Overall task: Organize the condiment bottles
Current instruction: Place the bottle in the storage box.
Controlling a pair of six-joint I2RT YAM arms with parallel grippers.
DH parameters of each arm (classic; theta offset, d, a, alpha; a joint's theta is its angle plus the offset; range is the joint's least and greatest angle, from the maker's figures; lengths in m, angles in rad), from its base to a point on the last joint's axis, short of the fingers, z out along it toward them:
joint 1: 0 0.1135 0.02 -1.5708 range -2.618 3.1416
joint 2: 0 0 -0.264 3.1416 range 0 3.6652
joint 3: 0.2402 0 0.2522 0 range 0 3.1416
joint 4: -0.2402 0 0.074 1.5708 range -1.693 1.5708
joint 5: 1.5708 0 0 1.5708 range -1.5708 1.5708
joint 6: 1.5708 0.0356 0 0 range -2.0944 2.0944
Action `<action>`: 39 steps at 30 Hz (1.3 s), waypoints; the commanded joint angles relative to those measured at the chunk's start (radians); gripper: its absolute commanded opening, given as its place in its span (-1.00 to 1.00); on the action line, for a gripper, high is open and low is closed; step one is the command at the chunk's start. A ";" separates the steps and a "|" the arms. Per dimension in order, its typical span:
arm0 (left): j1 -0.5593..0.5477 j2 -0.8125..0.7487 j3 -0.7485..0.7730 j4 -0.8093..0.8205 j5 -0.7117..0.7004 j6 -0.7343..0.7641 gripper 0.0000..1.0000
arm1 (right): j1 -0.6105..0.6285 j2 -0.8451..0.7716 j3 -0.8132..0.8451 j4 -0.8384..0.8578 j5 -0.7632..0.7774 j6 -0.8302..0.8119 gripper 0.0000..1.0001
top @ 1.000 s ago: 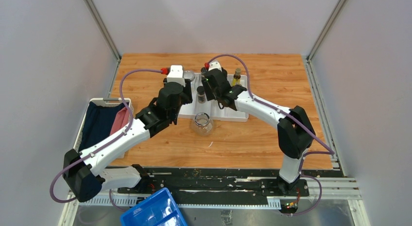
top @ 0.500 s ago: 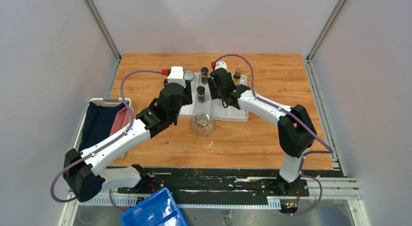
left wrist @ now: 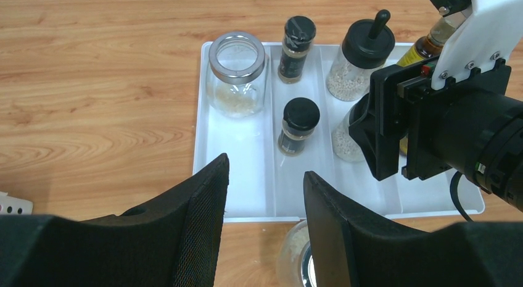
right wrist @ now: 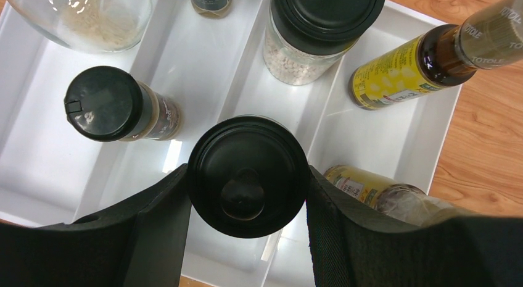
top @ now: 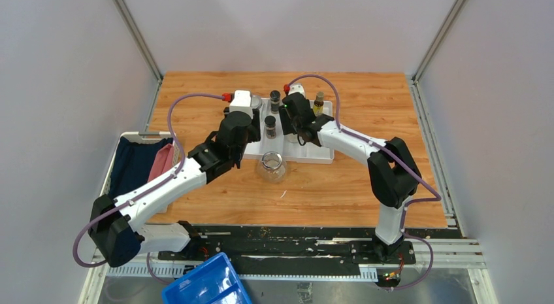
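At the left of the white tray point(left wrist: 200, 114), the far end of the first compartment holds a clear glass jar point(left wrist: 237, 74), lidless, with a little white powder inside. Its twin, the loose jar point(left wrist: 295, 262), stands on the wooden table point(left wrist: 92, 83) just near of the tray's near edge. The left gripper point(left wrist: 265, 219) hovers over it, fingers spread, holding nothing. The next compartment has the far shaker point(left wrist: 296, 40) and the near shaker point(left wrist: 297, 126), one behind the other. In the third, the far round bottle point(left wrist: 364, 58) stands free. The right gripper point(right wrist: 245, 176) is clamped about the black cap of the near round bottle point(right wrist: 247, 151), fingers pressed to both sides. Whether its base rests on the tray floor I cannot tell. Rightmost are the far oil bottle point(right wrist: 401, 71) and the near oil bottle point(right wrist: 370, 188), the latter partly hidden.

The loose jar looks the awkward one: smooth, breakable glass with an open mouth and contents free to spill. I judge it is best pinched across the metal-ringed neck, kept upright and set down gently.
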State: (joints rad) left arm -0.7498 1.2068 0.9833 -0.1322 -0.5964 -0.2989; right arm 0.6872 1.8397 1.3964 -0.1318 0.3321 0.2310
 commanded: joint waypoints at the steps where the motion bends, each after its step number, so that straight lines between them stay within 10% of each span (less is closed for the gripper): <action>1: -0.010 0.016 -0.008 0.026 -0.020 -0.002 0.08 | -0.013 0.004 -0.012 0.043 0.000 0.021 -1.00; 19: -0.010 0.027 -0.016 0.028 -0.024 -0.009 0.44 | -0.019 0.035 -0.016 0.027 0.016 0.031 -0.90; 28: -0.010 0.025 -0.021 0.032 -0.027 -0.015 0.47 | -0.019 0.025 -0.020 0.026 0.017 0.026 0.08; 39: -0.010 0.024 -0.025 0.030 -0.024 -0.021 0.47 | -0.020 0.022 -0.022 0.018 0.027 0.026 0.42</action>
State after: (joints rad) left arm -0.7498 1.2278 0.9737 -0.1249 -0.5964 -0.3069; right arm 0.6796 1.8591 1.3899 -0.1162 0.3233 0.2481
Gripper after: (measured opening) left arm 0.734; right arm 0.693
